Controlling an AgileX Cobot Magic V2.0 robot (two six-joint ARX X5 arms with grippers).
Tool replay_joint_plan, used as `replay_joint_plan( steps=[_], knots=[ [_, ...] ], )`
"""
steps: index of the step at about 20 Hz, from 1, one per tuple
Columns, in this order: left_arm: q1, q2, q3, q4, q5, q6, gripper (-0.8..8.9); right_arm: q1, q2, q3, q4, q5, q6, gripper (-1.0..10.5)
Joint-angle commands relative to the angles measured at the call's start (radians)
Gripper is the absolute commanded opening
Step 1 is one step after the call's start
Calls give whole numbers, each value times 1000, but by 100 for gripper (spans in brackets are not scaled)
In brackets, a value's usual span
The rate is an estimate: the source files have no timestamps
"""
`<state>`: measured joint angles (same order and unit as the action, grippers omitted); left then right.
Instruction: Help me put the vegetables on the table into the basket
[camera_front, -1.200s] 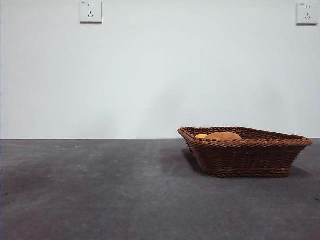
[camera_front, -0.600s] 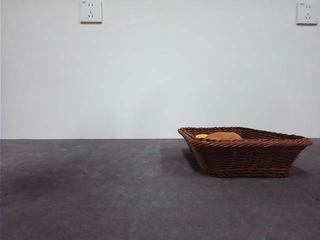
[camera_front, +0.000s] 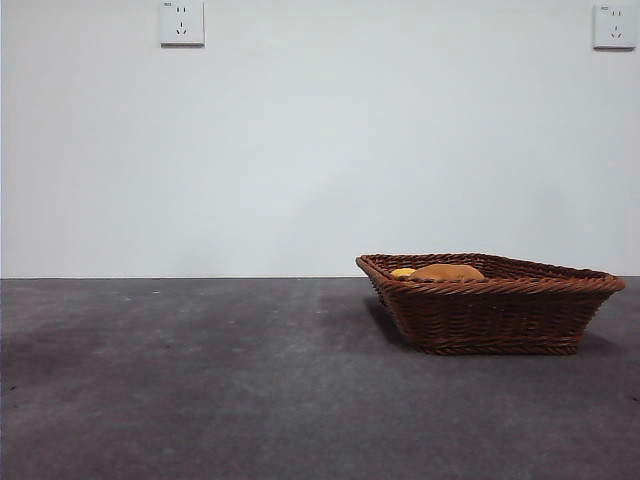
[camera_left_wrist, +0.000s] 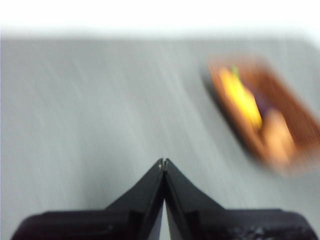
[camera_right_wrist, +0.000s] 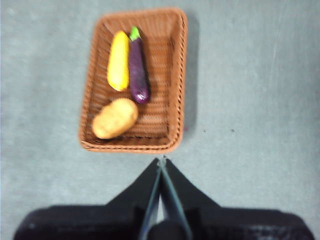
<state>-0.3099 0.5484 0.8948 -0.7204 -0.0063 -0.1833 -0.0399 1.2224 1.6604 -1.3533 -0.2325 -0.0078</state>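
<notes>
The brown wicker basket stands on the dark grey table at the right of the front view. In the right wrist view the basket holds the brown-orange potato, the dark purple eggplant and the yellow vegetable. In the front view only the potato's top and a bit of the yellow one show above the rim. My right gripper is shut and empty, high above the table beside the basket. My left gripper is shut and empty; its view is blurred and shows the basket off to one side.
Two white wall sockets sit high on the pale wall behind the table. Neither arm shows in the front view.
Nothing has moved in the front view; the basket and its vegetables stay in place.
</notes>
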Motion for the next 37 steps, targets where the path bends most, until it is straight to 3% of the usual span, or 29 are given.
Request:
replay_joint_plan(
  steps=[1,3,5,8,11,20,24,37],
  knots=[
    [50,-147,-264,332,-33,22,-3,0,56,-3,-19,19,-3,1],
    [109,-258,-491,556,-69,74,-3,0,108,-3,-13,24,-3,1],
    [174,-352,-662,660,-33,35,-3,0,145,-3,17,24,-3,1],
    [244,-450,-804,665,44,30,-3,0,191,-3,107,25,-3,1],
    [272,-517,-869,662,40,31,-3,0,217,-3,227,25,-3,1],
    [296,-545,-887,578,39,56,-3,0,222,-3,515,25,-3,1],
    [296,-545,-887,578,40,201,-3,0,222,-3,526,25,-3,1],
    [296,-510,-887,578,40,199,-3,0,222,-3,523,25,-3,1]
  ],
)
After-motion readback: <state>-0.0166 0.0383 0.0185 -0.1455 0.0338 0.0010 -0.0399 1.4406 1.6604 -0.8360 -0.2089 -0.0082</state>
